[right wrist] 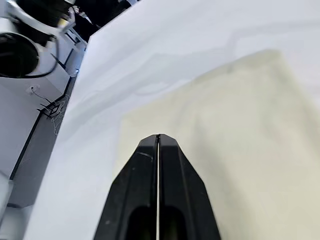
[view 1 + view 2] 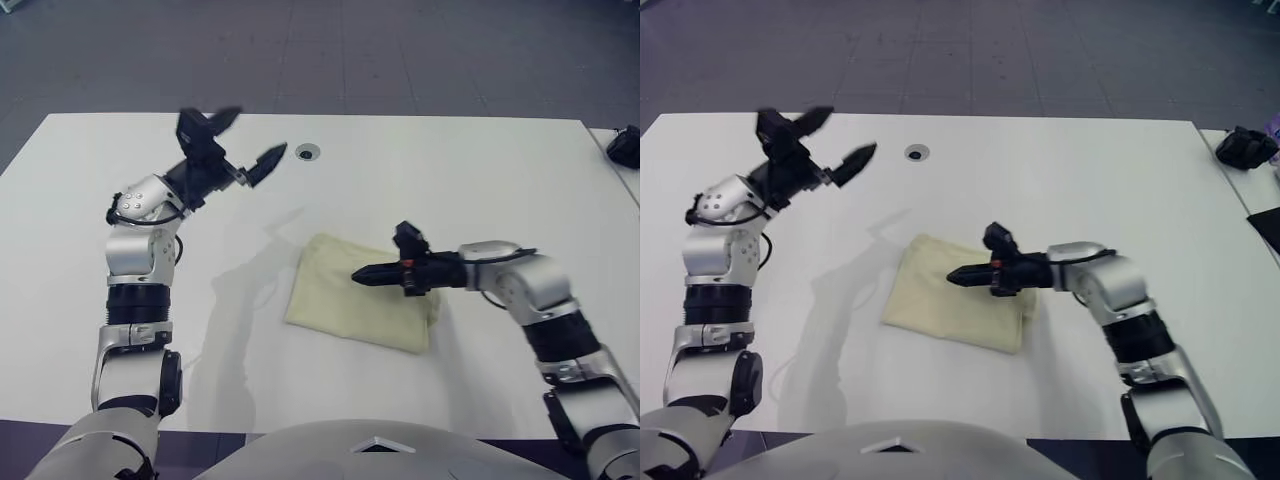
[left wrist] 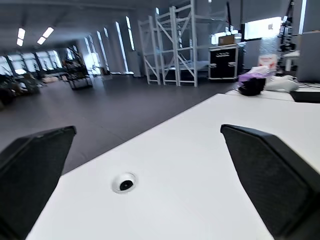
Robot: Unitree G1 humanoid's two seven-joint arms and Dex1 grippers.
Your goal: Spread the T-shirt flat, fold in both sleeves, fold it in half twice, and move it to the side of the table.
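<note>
White counter [image 2: 450, 170] on my feed. Pale yellow T-shirt [image 2: 335, 305] folded into compact rectangle, lying mid-counter, bit toward my right. Left gripper [image 2: 252, 137] raised well apart from cloth, spread wide, holding nothing. Right gripper [image 2: 357, 275] over shirt, pinched together, nothing between. Small cable grommet [image 2: 307, 152] near far edge.

Left tool [image 2: 250, 137] raised, fingers spread wide. Right tool [image 2: 362, 275] lower, fingers pressed together, extended level toward the left arm's side.

round grommet [image 2: 307, 152] | black object [image 2: 624, 147], far right | metal shelving racks [image 3: 170, 45] behind
</note>
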